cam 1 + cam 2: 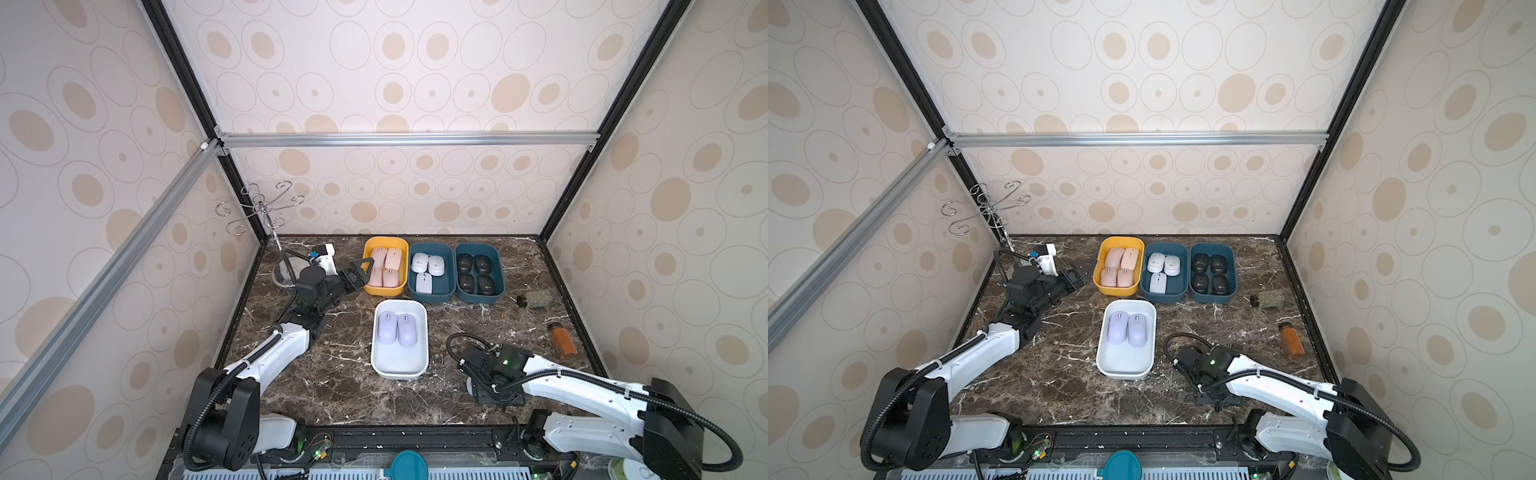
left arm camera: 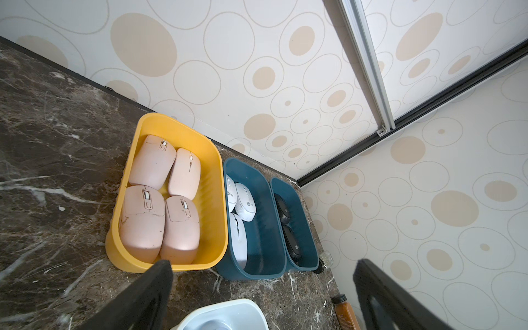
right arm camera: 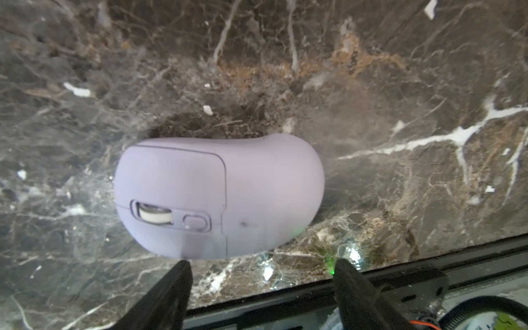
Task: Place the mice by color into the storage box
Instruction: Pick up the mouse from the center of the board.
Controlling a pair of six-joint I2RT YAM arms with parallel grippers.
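Mice (image 1: pixel 392 258), four pink, in yellow bin (image 1: pixel 384 292), two lavender mice (image 1: pixel 387 328) in white bin (image 1: pixel 399 361); left pincer (image 2: pixel 261 264), right pincer (image 3: pixel 262 263) agape, empty.

Top views: right claw (image 3: pixel 263 263), lavender mouse (image 3: pixel 217 197) masked by wrist | left wrist view: black mice (image 2: pixel 288 243) half behind blue bin (image 2: pixel 304 225) wall, white box (image 2: pixel 225 314) cropped | right wrist view: mouse rim blurred

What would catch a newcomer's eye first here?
Colour-sorted mice stand out: pink mice in the yellow bin, white mice and black mice in teal bins at the back, two lavender mice in the white bin mid-table. A loose lavender mouse lies on the marble before the right gripper.
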